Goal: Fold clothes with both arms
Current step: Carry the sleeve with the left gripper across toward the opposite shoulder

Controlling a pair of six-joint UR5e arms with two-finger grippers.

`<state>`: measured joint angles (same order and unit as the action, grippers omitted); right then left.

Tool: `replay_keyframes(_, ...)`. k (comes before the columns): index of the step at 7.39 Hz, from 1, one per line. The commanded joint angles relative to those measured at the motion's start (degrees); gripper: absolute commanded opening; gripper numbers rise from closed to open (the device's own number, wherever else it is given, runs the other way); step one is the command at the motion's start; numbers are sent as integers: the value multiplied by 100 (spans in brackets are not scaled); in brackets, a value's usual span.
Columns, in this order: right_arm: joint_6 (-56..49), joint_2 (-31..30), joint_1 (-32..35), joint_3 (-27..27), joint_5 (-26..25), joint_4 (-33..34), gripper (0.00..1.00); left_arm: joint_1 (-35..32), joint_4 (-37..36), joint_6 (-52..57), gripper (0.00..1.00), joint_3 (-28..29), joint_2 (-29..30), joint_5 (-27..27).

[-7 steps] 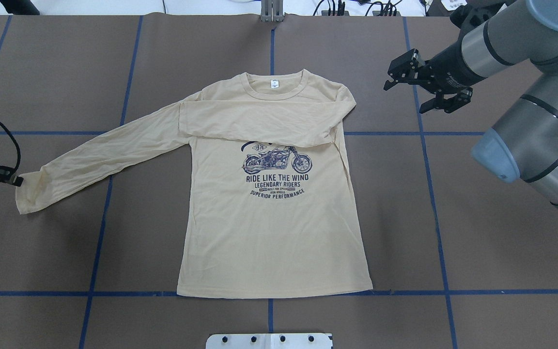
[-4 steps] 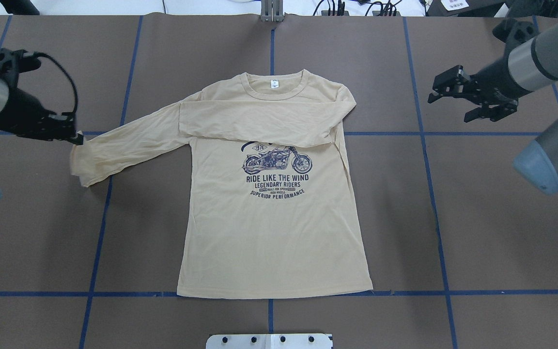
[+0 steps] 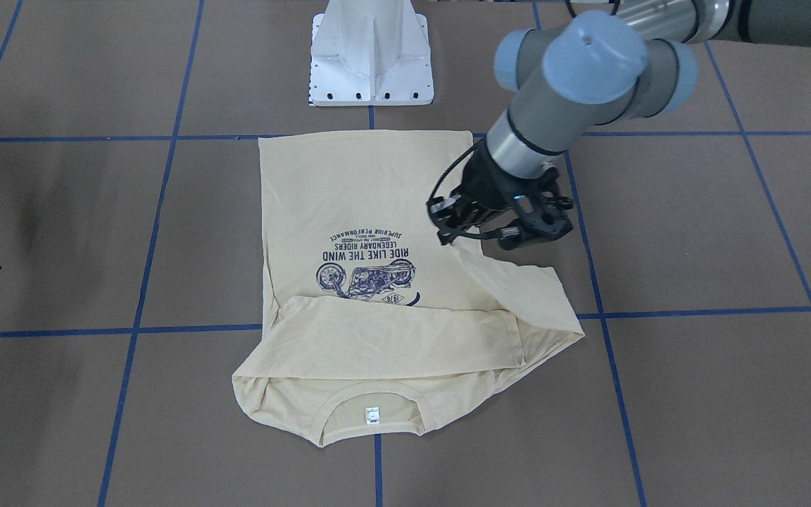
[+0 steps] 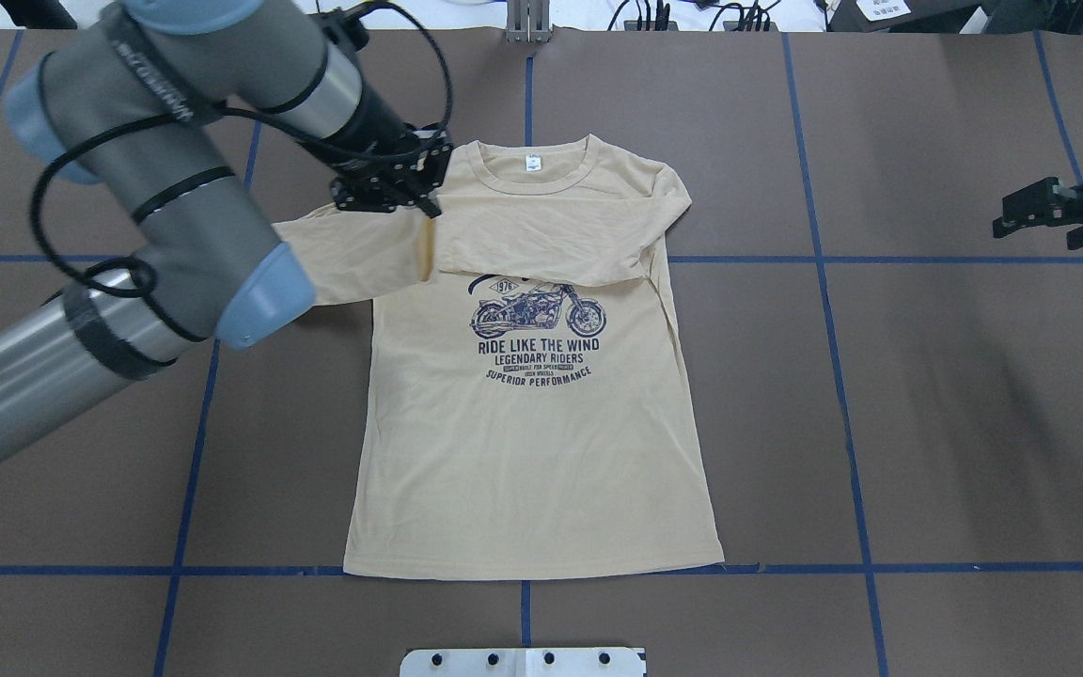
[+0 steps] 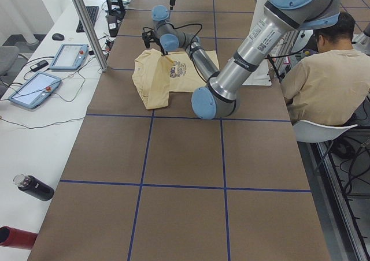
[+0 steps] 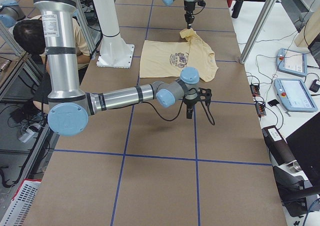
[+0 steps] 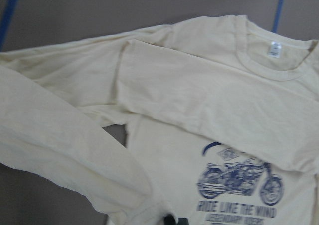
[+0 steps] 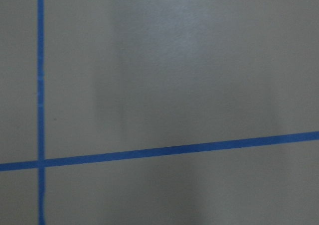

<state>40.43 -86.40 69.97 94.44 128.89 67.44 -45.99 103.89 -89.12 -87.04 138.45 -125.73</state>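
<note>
Front-facing view: left gripper, centre right, was clamped on the cuff of the T-shirt, the sleeve raised over the chest.

Overhead: shirt lay flat mid-table, 1 sleeve folded across the chest. Right gripper, far right edge, had fingers apart and held nothing.

Right wrist view: bare table, blue tape lines.

One garment, two arms, and the clutter around them

One cream T-shirt on one brown surface; two robot arms, left arm and right arm; two grippers, left gripper and right gripper; one white pedestal base; one seated person; two tablets, far tablet and near tablet; two bottles in the exterior left view, black bottle and red bottle.
</note>
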Motion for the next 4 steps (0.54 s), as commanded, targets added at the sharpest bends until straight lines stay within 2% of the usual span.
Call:
replay_keyframes(1,-888,-18,359,-514,31,-3,99,230,996,-946,0,1964,1496,363)
replay_keyframes(2,-888,-44,360,-523,31,-3,99,301,1176,-1019,0,2477,1866,504)
replay_keyframes(4,-888,-61,360,-514,31,-3,99,380,1317,-1037,0,2691,2054,759)
